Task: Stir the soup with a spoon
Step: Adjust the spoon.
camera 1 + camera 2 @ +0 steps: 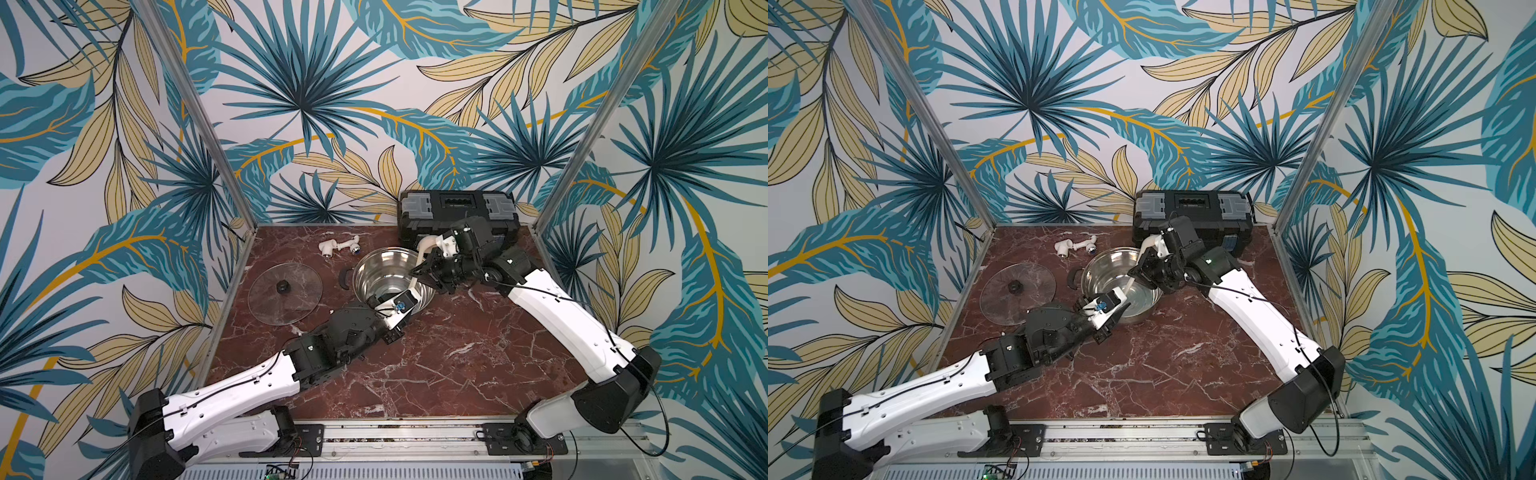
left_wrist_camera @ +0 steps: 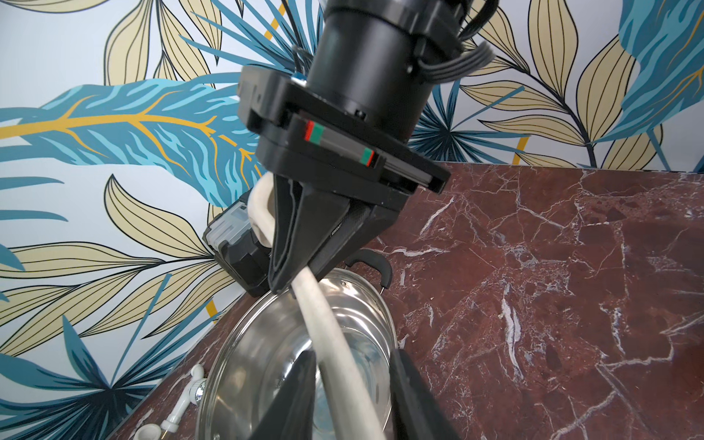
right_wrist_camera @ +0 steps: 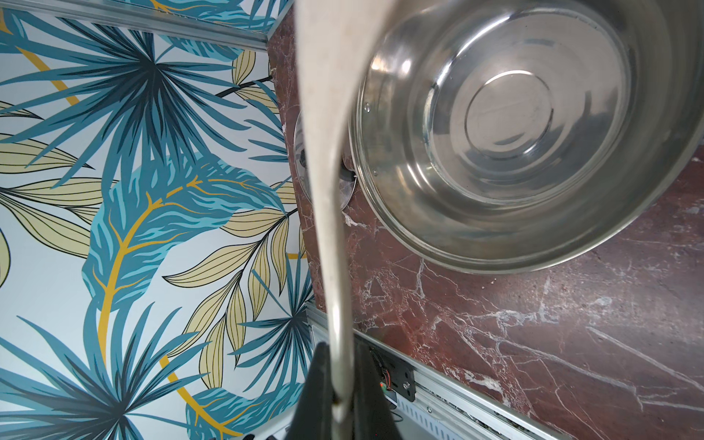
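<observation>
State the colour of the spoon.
Cream-beige, plain with no pattern; the spoon shows best in the left wrist view.

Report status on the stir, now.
Right hand shut on spoon. Left hand open around its handle, over pot. No soup visible in pot. Lid off, lying aside; nothing blocking.

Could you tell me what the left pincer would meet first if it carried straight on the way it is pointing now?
The spoon handle: the left pincer, open, straddles it above the pot. Further along, it would probably reach the right pincer, shut on that handle; depth is unclear.
</observation>
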Robot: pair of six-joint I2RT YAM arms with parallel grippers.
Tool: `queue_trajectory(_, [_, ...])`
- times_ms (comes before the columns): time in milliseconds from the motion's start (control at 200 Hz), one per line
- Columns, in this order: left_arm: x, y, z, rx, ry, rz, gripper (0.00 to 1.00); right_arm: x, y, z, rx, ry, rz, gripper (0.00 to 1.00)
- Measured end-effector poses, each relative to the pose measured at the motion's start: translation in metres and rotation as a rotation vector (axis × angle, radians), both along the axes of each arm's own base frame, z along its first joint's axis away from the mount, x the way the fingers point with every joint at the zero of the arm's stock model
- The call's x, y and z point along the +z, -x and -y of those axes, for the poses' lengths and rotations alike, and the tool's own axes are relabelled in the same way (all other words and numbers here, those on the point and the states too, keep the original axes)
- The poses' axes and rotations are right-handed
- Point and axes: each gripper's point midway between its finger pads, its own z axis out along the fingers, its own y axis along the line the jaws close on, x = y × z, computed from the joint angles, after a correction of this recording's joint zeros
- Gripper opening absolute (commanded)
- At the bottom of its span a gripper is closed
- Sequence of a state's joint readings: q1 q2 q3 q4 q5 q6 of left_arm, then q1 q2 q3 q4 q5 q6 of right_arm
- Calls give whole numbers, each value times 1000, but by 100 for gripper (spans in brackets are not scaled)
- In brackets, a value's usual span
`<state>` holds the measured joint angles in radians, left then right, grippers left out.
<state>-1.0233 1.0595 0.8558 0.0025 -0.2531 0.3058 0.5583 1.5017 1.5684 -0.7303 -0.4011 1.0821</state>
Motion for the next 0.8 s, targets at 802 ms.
queue_trajectory(802, [-5,-14,-7,112,-101,32,0,-8,-1,6,-57,15,-27,28])
